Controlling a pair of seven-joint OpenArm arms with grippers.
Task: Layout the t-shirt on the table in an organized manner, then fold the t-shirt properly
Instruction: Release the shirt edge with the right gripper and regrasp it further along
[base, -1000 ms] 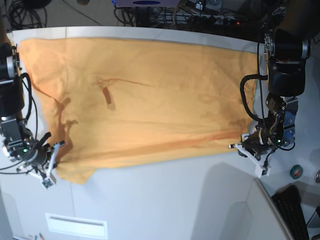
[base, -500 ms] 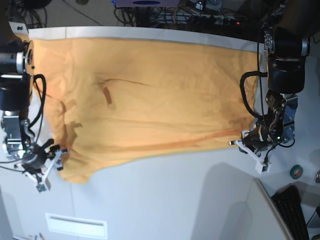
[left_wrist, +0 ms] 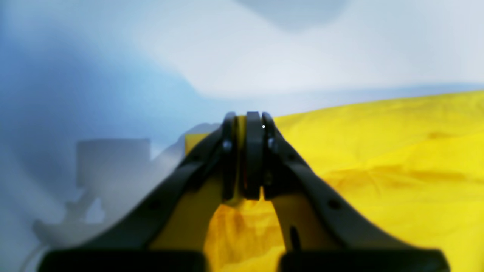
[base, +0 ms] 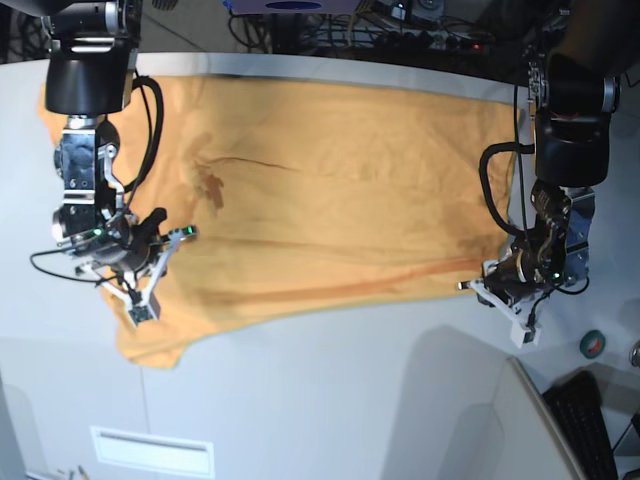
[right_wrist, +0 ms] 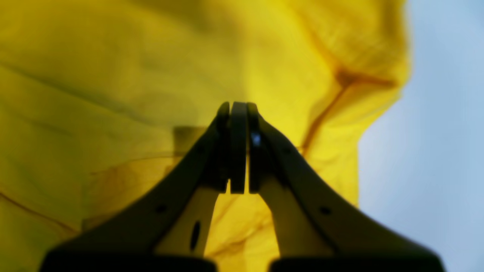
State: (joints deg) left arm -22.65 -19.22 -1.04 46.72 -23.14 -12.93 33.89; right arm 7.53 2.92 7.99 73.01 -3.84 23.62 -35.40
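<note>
1. Left hand was pinched tight on the t-shirt at its far left edge, a strip of yellow cloth caught between the pads in its wrist view.
2. Right hand sat over the shirt's far right part with its pads pressed together; whether cloth was caught there I cannot tell.
3. T-shirt lay spread broadly over the surface, with a loose flap hanging toward the far right corner.
4. Doing this step well probably meant keeping the left edge pinned as an anchor.
5. Any pull by the right hand was best kept low and slow, so that the cloth flattened rather than bunched.
</note>
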